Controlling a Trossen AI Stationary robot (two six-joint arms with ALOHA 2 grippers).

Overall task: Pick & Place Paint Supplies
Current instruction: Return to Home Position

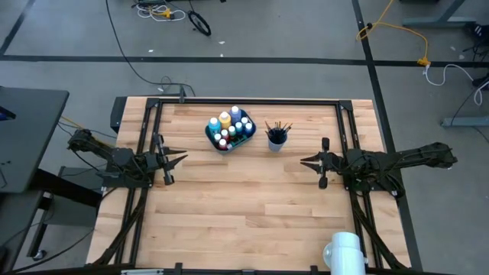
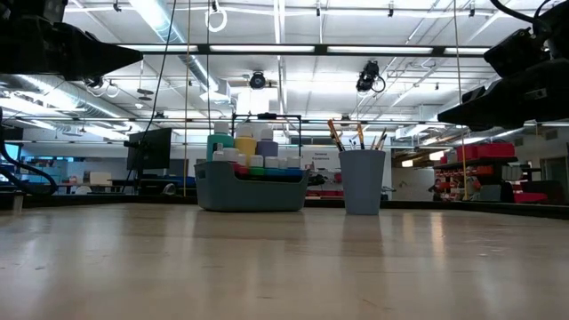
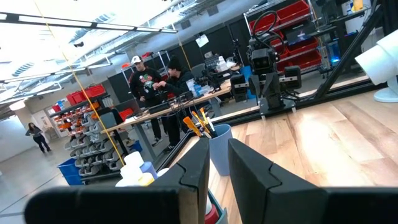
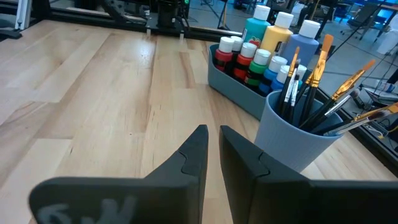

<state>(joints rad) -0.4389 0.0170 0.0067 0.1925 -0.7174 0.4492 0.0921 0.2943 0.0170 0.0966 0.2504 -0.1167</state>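
Note:
The paint supplies stand at the table's far middle. Several white-capped paint bottles (image 1: 229, 124) (image 4: 268, 37) stand upright in a teal bin (image 1: 208, 134) (image 2: 249, 191). Thin paintbrushes (image 1: 279, 125) (image 4: 314, 93) stick bristles-up out of a blue cup (image 1: 276, 139) (image 2: 363, 182) just right of the bin. My left gripper (image 1: 183, 158) (image 3: 217, 142) hovers at the table's left side and my right gripper (image 1: 303, 161) (image 4: 213, 129) at its right side. Both point inward, their fingers a narrow gap apart with nothing between them.
A white roll-like object (image 1: 344, 252) (image 3: 382, 62) stands at the near right edge. Black frame rails (image 1: 244, 101) run along the table's far, left and right sides. Bare wood (image 1: 244, 214) lies between the arms and toward the near edge. People (image 3: 155, 84) stand in the room beyond.

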